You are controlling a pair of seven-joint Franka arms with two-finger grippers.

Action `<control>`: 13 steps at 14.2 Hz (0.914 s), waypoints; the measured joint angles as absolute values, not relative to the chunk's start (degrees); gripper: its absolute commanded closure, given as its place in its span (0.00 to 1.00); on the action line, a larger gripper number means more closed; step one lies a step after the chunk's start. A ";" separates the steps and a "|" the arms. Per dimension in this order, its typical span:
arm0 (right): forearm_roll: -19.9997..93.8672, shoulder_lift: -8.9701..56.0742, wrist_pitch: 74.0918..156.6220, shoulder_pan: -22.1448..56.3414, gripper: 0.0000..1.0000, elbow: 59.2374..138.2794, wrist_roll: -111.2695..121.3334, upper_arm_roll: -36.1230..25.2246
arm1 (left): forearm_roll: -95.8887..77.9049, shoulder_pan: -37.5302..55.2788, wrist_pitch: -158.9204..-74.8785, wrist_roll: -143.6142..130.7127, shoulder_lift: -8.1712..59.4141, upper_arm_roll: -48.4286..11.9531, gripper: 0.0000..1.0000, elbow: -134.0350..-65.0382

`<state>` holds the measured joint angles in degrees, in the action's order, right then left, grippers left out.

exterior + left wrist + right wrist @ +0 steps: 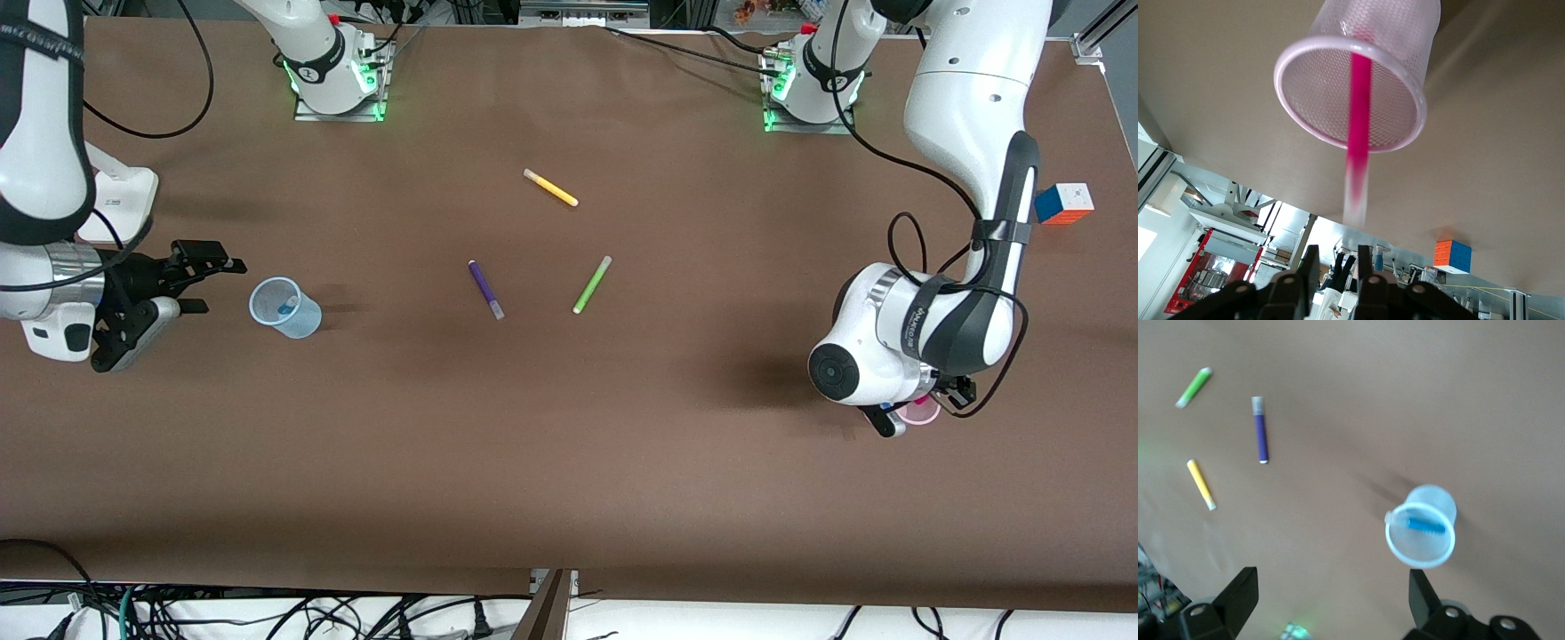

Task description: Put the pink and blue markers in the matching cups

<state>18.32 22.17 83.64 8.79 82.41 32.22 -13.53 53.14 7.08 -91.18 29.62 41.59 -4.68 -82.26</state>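
The pale pink cup (921,415) stands near the left arm's end of the table. My left gripper (920,402) hangs right over it. In the left wrist view the pink cup (1398,30) holds the magenta marker (1358,120), whose pale cap end pokes out past the rim, blurred. The left gripper (1337,267) is slightly open, with nothing between its fingers. The pale blue cup (300,320) stands near the right arm's end with the blue marker (287,305) inside. My right gripper (206,283) is wide open beside it. The right wrist view shows the blue cup (1431,500), the blue marker (1426,525) and the right gripper (1331,593).
A yellow pen (550,188), a dark purple pen (486,290) and a lime green pen (592,284) lie mid-table. A colour cube (1063,203) sits at the left arm's end of the table. The three pens also show in the right wrist view.
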 measured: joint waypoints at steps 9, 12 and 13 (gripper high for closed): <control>6.14 15.14 81.45 12.50 0.00 82.35 -1.83 -10.12 | 32.29 6.87 -90.94 27.87 32.24 -5.07 0.00 -78.56; 2.19 7.94 81.48 11.29 0.00 85.20 -1.83 -9.70 | 21.76 6.69 -89.02 21.85 28.63 -4.83 0.00 -78.35; 1.64 5.66 81.47 11.16 0.00 86.43 -1.83 -9.68 | 19.34 6.66 -87.80 20.13 27.29 -4.81 0.00 -78.11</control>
<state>1.64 5.66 81.47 11.16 86.43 -1.83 -9.68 19.34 6.66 -87.80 20.13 27.29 -4.81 -78.11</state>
